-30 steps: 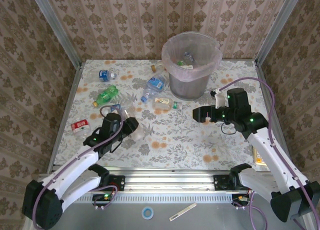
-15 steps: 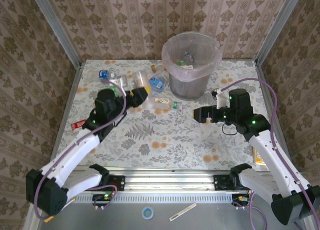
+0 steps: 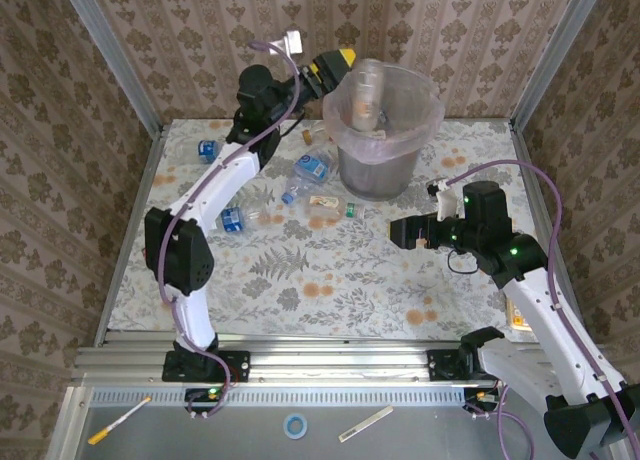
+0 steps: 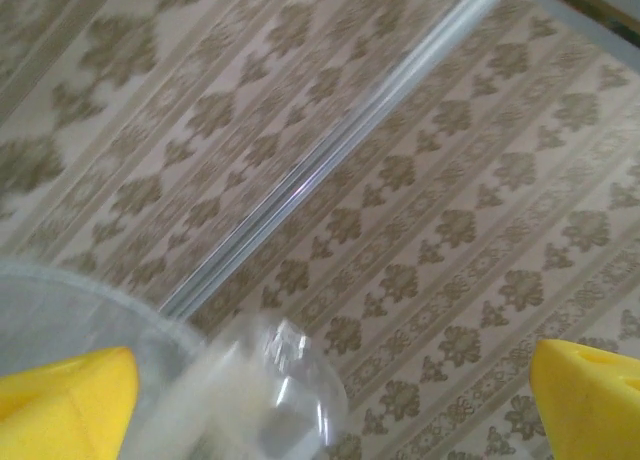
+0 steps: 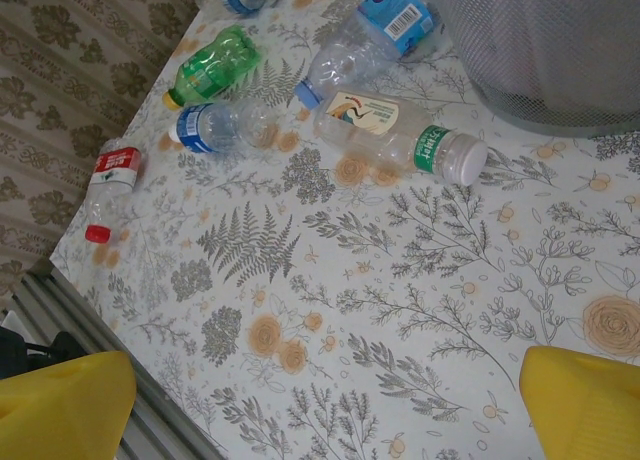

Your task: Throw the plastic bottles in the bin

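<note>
My left gripper [image 3: 338, 66] is raised at the left rim of the grey bin [image 3: 385, 172] and stands open. A blurred clear bottle [image 3: 366, 96] hangs in the air over the bin's pinkish bag, just past the fingers. In the left wrist view this bottle [image 4: 272, 382] is a blur between the wide-apart yellow fingers [image 4: 62, 405]. Several bottles lie on the table: a white-label one [image 5: 395, 130], a blue-label one [image 5: 385, 20], a green one [image 5: 215, 68], a small blue one [image 5: 215, 125], a red-label one [image 5: 112, 180]. Right of the bin, my right gripper [image 3: 405, 230] is open and holds nothing.
The flowered tablecloth [image 3: 340, 280] is bare in front of the bottles. Patterned walls and metal posts close the table at the back and sides. The bin's mesh wall [image 5: 540, 50] stands at the top right of the right wrist view. More bottles lie inside the bin.
My left arm has swung from the table's left side up to the bin's rim carrying a clear bottle, which is now loose over the bin. The right arm has barely moved.
</note>
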Tool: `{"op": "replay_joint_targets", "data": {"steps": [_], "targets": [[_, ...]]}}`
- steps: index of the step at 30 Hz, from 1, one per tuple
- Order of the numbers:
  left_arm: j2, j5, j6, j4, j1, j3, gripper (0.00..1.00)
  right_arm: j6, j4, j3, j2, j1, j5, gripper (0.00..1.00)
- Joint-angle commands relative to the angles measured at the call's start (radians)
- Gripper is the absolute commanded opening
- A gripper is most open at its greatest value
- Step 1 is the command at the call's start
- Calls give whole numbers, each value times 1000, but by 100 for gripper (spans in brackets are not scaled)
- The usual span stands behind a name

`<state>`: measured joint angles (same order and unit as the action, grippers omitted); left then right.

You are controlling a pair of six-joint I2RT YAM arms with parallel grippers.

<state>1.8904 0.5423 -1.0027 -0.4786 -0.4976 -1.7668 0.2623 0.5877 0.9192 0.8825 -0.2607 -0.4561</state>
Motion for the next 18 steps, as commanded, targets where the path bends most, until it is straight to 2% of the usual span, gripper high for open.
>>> {"op": "replay_joint_targets", "data": {"steps": [1,2,6,9,14,18], "targets": [[-140,41,-5,2,34,90,100,-9,22,11,-14,-3,0,100],[-202,30,36,58,75,133,100,-7,20,9,-13,-4,0,100],[-406,-1,151,234,134,275,100,8,-8,-2,3,-5,-14,100],[-517,-53,293,477,171,329,100,20,-20,-7,21,-7,-19,100],[-614,-196,500,831,248,391,100,27,-19,-10,25,-9,-33,100],[-643,-300,621,974,323,444,100,26,-10,-21,14,-11,-38,100]]}}
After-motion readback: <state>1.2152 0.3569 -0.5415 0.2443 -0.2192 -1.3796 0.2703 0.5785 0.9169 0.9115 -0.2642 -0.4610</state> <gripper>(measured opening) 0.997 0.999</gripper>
